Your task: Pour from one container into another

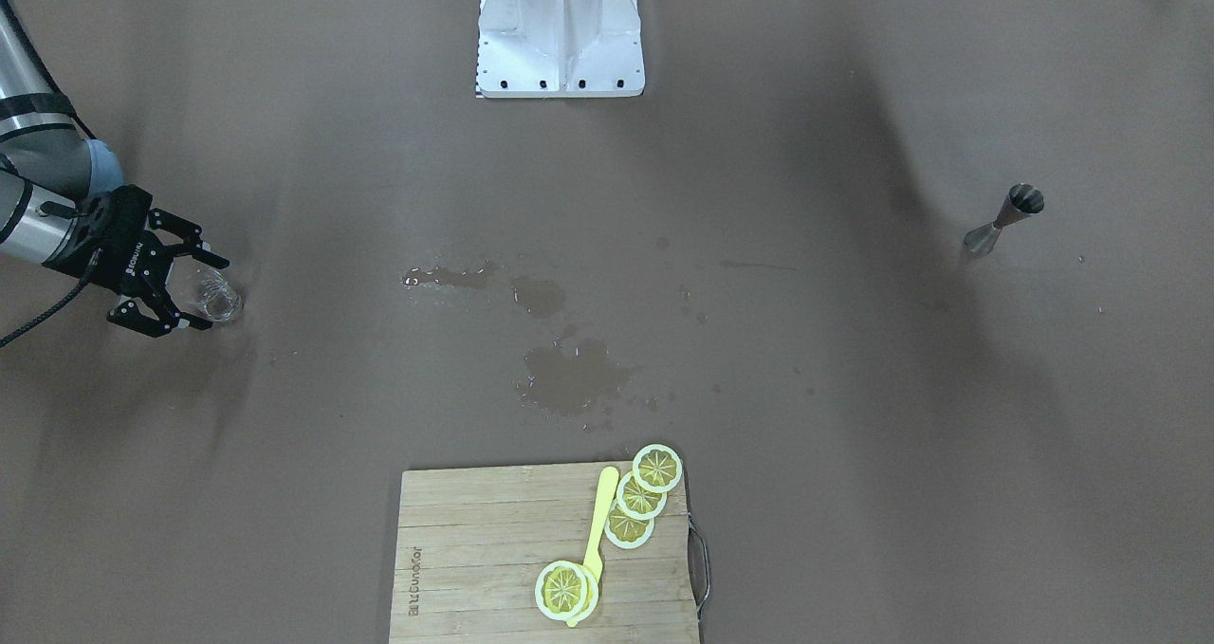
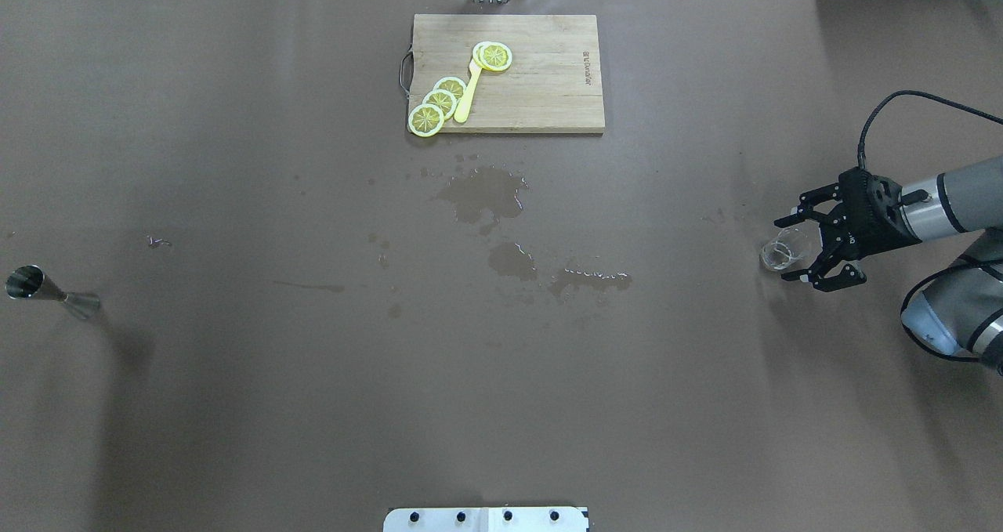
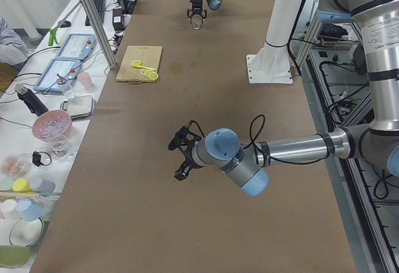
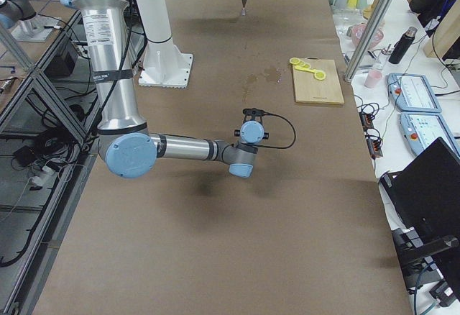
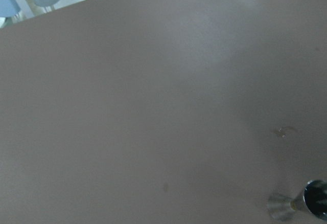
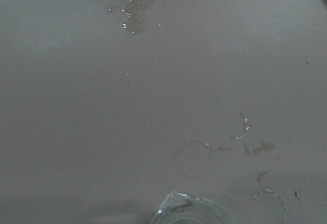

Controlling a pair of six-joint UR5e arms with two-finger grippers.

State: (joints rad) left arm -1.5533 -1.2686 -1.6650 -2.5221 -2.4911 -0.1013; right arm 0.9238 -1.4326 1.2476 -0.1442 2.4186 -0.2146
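The clear glass tumbler (image 2: 780, 253) stands upright near the table's right end, also seen as tumbler (image 1: 222, 301). My right gripper (image 2: 785, 250) is low at the table and open, one finger on each side of the tumbler, with gaps showing. The right wrist view catches only the tumbler's rim (image 6: 188, 211) at its bottom edge. The steel jigger (image 2: 45, 289) stands alone at the far left end, seen again as jigger (image 1: 1003, 219) and jigger (image 5: 302, 204). My left gripper (image 3: 175, 160) hovers above the table in the exterior left view only; it is open.
A wooden cutting board (image 2: 548, 85) with lemon slices (image 2: 439, 105) and a yellow utensil sits at the far middle edge. Wet patches (image 2: 484, 195) spread over the table's centre. The robot's white base (image 1: 560, 32) stands at the near middle edge.
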